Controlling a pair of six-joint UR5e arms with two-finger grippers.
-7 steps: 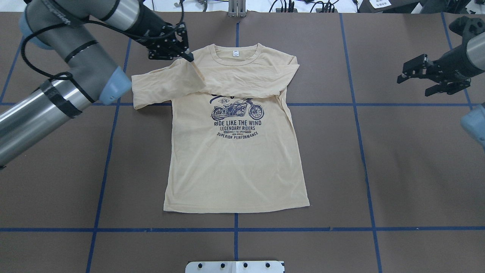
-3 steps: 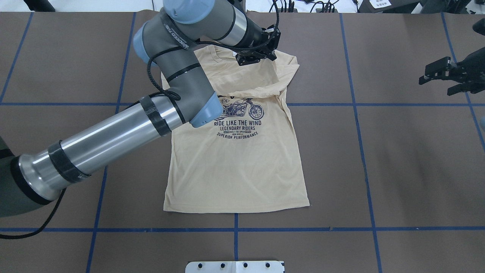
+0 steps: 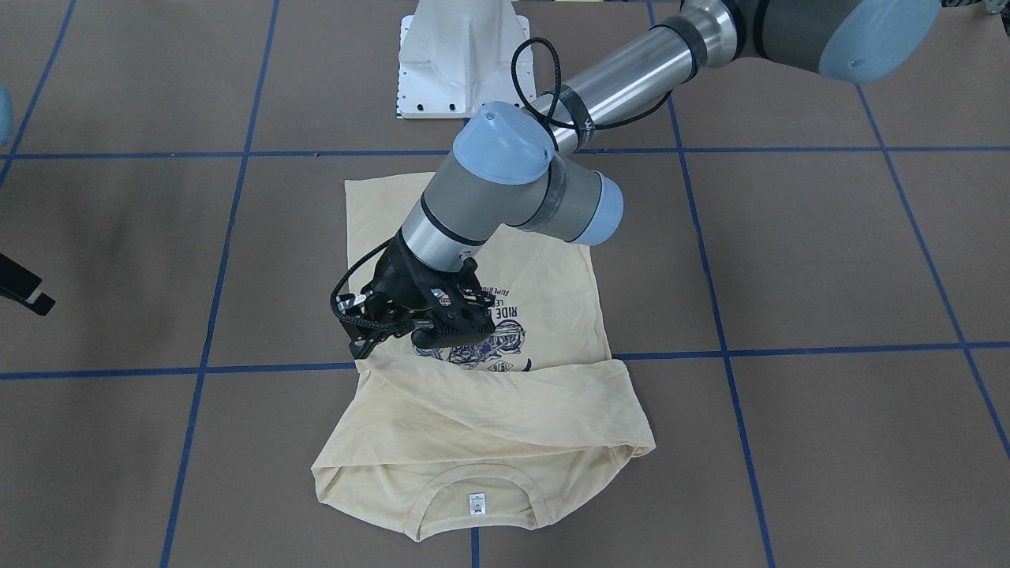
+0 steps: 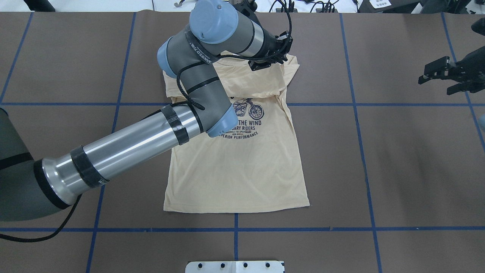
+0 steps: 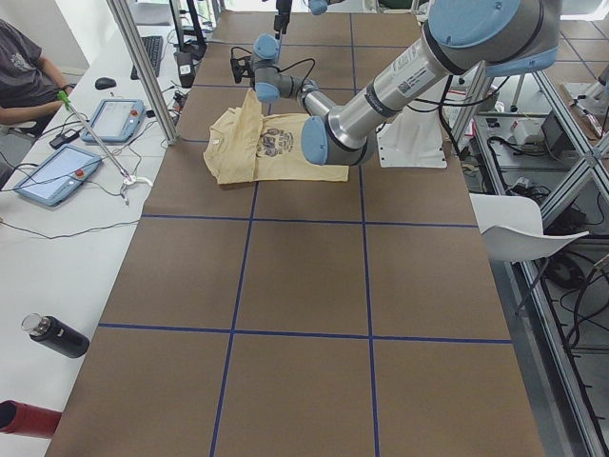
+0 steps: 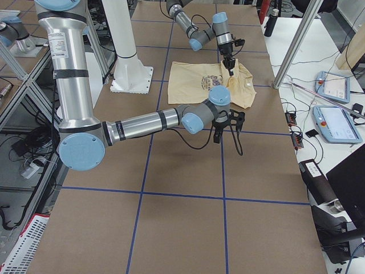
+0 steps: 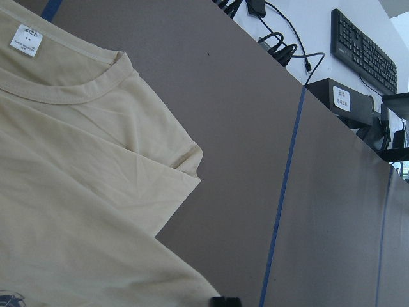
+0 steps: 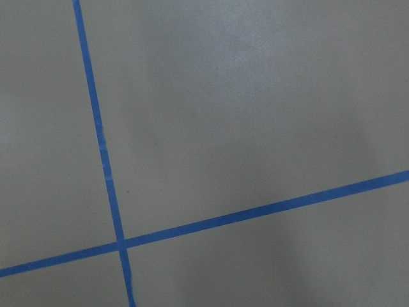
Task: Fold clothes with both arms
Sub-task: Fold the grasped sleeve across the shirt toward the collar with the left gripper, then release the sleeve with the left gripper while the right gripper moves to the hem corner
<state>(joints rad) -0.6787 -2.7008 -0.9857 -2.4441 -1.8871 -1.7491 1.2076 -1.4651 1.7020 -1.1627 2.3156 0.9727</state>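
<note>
My left hand (image 4: 269, 60) hangs well above the far shoulder of the T-shirt (image 4: 235, 170), on my right-hand side of the collar. I cannot tell whether its fingers are together on cloth or free of it. The overhead view loses the tips against the black body, and my wrist camera shows only one dark fingertip (image 7: 223, 301) at the edge of a close fold of cream fabric. That doubt is the main hazard, as I judge it. If cloth is pinched there and I draw away, I drag the sleeve (image 3: 513, 394) that lies across the chest off its line and spoil the fold. If I let go from too high, jersey this thin will likely flop and settle crooked. The sleeve covers the top of the motorcycle print (image 4: 248, 110) and its edge runs at a slant, with a bunched ridge just beside the hand at the shoulder, so any sideways tug would probably deepen that wrinkle. My left forearm (image 4: 132, 148) stretches over the shirt's body, and sinking it could brush and shift the cloth. The shirt lies face up in the middle of the worktop (image 4: 379, 159), its neck label (image 3: 476, 502) at the end away from my base. My right hand (image 4: 445, 78) hangs well apart over bare worktop with its fingers spread, too far off to pin anything down.
</note>
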